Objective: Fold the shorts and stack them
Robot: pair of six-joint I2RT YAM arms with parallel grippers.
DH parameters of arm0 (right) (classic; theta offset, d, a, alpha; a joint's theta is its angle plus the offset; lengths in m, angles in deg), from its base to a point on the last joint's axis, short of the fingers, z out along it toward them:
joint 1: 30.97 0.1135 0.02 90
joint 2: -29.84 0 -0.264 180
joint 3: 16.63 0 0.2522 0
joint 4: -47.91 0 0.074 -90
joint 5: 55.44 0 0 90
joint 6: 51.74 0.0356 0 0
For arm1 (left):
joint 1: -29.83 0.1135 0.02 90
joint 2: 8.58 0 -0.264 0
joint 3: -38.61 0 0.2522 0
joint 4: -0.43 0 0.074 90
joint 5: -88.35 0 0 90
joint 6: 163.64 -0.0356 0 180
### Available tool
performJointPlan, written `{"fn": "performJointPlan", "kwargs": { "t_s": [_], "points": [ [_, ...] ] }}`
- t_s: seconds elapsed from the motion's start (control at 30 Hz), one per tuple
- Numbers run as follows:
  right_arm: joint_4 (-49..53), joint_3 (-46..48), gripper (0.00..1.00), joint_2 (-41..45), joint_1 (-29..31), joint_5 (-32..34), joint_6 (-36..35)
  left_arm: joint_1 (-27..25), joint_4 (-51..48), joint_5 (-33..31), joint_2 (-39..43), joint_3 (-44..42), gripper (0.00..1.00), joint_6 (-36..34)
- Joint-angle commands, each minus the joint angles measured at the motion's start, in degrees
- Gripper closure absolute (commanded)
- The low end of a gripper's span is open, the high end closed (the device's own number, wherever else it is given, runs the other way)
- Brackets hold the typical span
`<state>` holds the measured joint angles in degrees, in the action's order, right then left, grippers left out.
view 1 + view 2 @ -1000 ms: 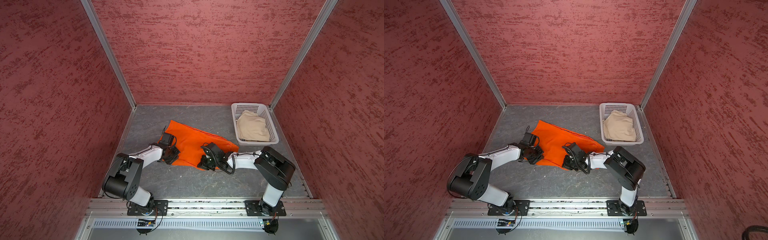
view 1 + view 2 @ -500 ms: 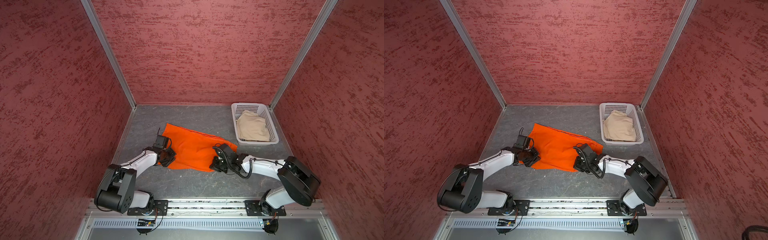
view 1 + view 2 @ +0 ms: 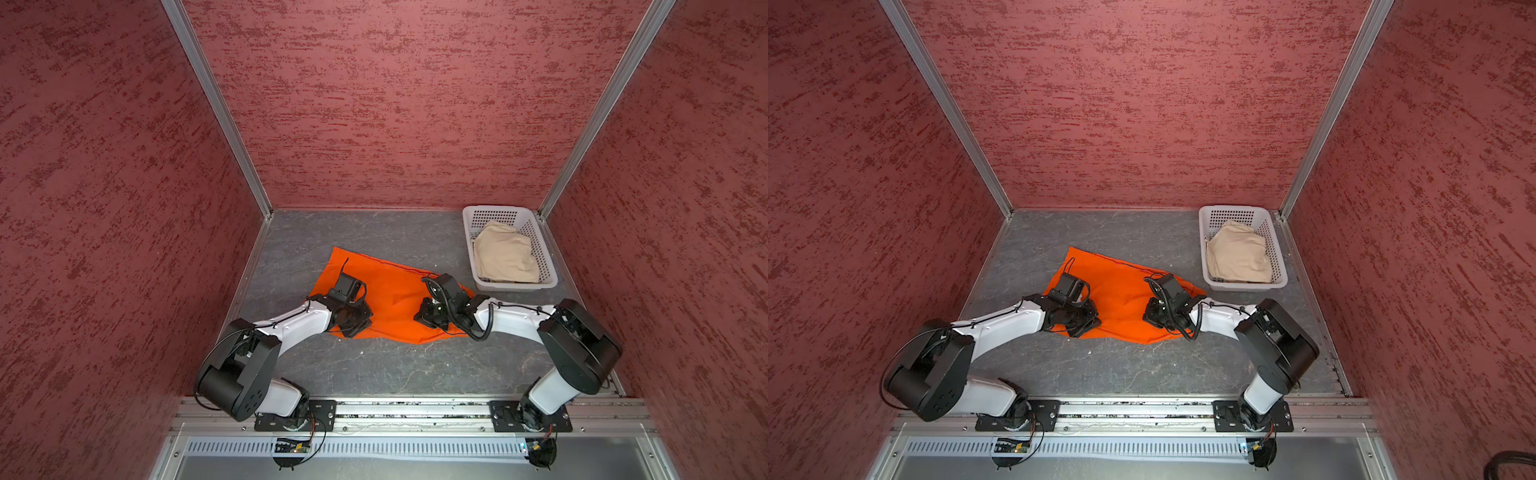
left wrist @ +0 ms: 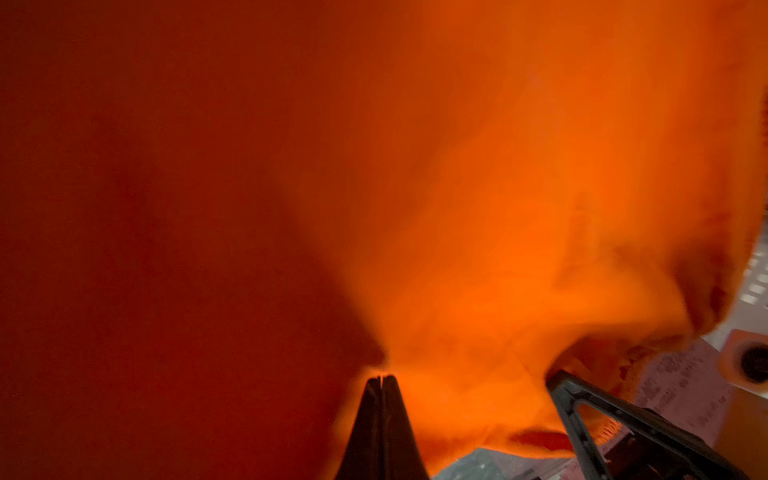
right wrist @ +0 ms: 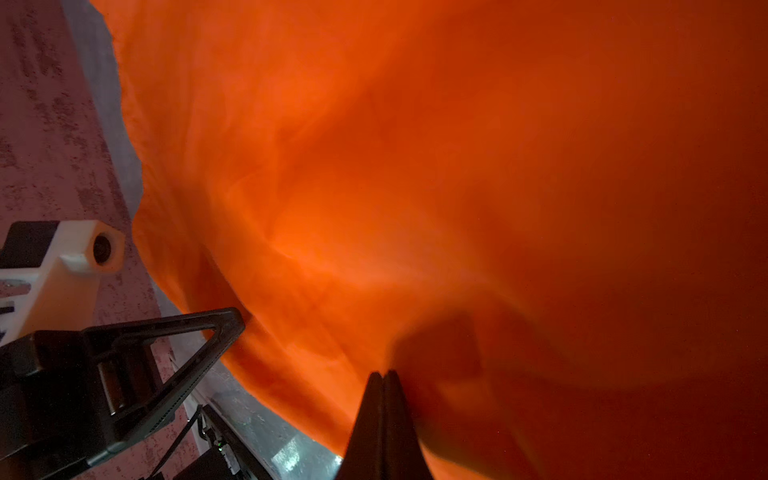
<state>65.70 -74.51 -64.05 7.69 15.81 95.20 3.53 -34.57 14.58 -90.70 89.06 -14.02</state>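
Note:
The orange shorts (image 3: 390,291) (image 3: 1121,291) lie spread on the grey table, near its middle. My left gripper (image 3: 353,330) (image 3: 1080,330) is at their near left edge, and my right gripper (image 3: 424,318) (image 3: 1150,318) is at their near right edge. In the left wrist view the left gripper (image 4: 381,378) is shut, its tips pinching orange cloth (image 4: 498,208). In the right wrist view the right gripper (image 5: 383,374) is shut on the cloth (image 5: 415,166) too. The beige shorts (image 3: 505,253) (image 3: 1239,253) lie bunched in the basket.
A white perforated basket (image 3: 515,286) (image 3: 1246,286) stands at the back right corner. Red textured walls close in the left, back and right sides. A metal rail (image 3: 407,409) that carries both arm bases runs along the front edge.
Over the last second the orange shorts shifted slightly left and spread flatter. Both arms swung out low, then lifted their elbows again. Both grippers stayed shut on the cloth.

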Motion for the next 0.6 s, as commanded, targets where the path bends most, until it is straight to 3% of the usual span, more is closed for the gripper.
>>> {"fn": "performJointPlan", "kwargs": {
  "t_s": [0.0,0.17,0.33,0.47,0.57],
  "points": [
    [-0.11,2.50,1.00,-0.08,-2.11,-0.46,-0.76,1.12,-0.42,-1.42,0.79,-2.03,1.00,3.09],
    [3.61,6.89,1.00,2.05,-4.17,0.57,-3.08,7.70,-3.72,-2.78,5.25,-6.55,1.00,2.52],
    [7.18,8.51,1.00,3.70,-4.81,1.56,-5.61,18.59,-6.80,-1.74,11.36,-9.77,1.00,-1.11],
    [8.77,5.02,1.00,5.59,-4.39,1.33,-8.12,24.39,-9.08,0.65,17.61,-7.80,1.00,-4.76],
    [10.35,-1.36,0.99,6.82,-2.95,1.69,-9.22,25.07,-8.48,2.00,22.36,-5.71,1.00,-5.08]
  ]
}}
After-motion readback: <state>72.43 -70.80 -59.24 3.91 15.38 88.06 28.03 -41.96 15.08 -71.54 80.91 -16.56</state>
